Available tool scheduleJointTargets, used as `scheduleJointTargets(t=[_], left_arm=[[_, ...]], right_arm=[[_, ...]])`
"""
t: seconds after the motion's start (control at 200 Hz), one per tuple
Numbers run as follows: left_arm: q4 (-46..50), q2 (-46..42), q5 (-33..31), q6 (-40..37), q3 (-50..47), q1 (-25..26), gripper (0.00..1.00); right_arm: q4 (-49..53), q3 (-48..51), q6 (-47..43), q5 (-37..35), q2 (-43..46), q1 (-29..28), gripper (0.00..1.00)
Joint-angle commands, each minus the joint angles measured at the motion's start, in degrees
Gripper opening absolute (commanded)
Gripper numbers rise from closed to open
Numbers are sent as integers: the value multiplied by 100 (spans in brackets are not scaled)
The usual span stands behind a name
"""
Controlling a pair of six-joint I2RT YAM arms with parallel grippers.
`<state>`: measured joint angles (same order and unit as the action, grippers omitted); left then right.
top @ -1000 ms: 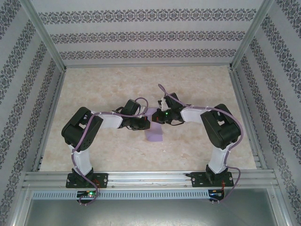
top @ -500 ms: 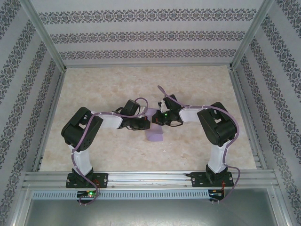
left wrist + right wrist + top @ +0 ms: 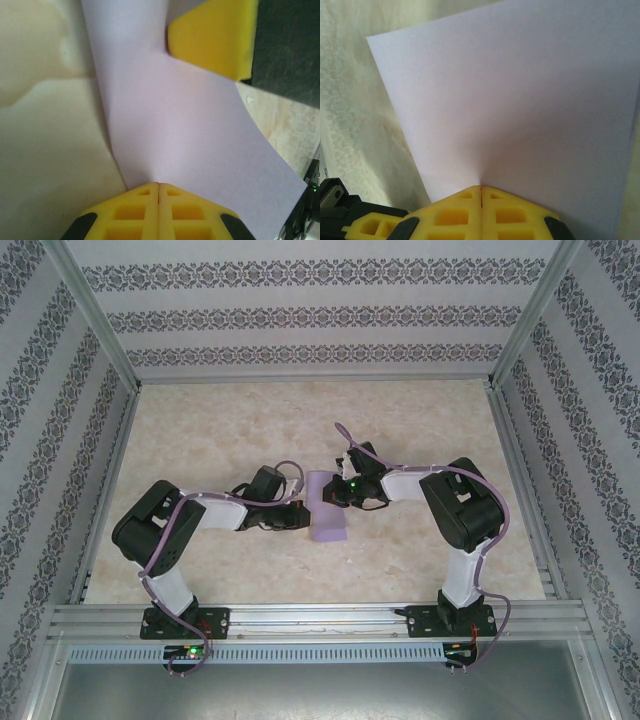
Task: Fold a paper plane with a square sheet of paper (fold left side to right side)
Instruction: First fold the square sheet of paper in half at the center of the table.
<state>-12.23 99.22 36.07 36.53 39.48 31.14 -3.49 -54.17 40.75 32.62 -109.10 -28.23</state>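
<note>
My left end effector point(image 3: 158, 184) and right end effector point(image 3: 481, 188), latticed yellow plastic pressed together, each press on the matte lilac square sheet of paper point(image 3: 520, 100).

The square sheet of paper point(image 3: 328, 522) lies on the table point(image 3: 230, 420) near its middle, between the two arms, with the left gripper point(image 3: 302, 518) at its left edge and the right gripper point(image 3: 337, 492) on its middle.

far tbl point(image 3: 300, 410) free | ctr blocked: L arm point(image 3: 215, 508), R arm point(image 3: 405, 483), paper point(image 3: 328, 525)
</note>
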Motion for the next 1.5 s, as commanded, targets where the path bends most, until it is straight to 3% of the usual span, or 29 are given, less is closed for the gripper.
scheduleJointTargets(t=[0.0, 0.35, 0.72, 1.049, 1.494], left_arm=[[686, -72, 259, 305, -322, 113, 6], [1059, -164, 105, 164, 625, -20, 6], [588, 336, 265, 337, 1024, 141, 6], [629, 650, 376, 310, 899, 296, 6], [1165, 267, 251, 190, 181, 473, 6]], right_arm=[[586, 258, -128, -610, -94, 100, 0], [586, 210, -120, -612, -69, 52, 0], [600, 197, -138, -634, -64, 28, 0], [669, 188, -181, -656, -148, 19, 0], [766, 188, -226, -710, -130, 28, 0]])
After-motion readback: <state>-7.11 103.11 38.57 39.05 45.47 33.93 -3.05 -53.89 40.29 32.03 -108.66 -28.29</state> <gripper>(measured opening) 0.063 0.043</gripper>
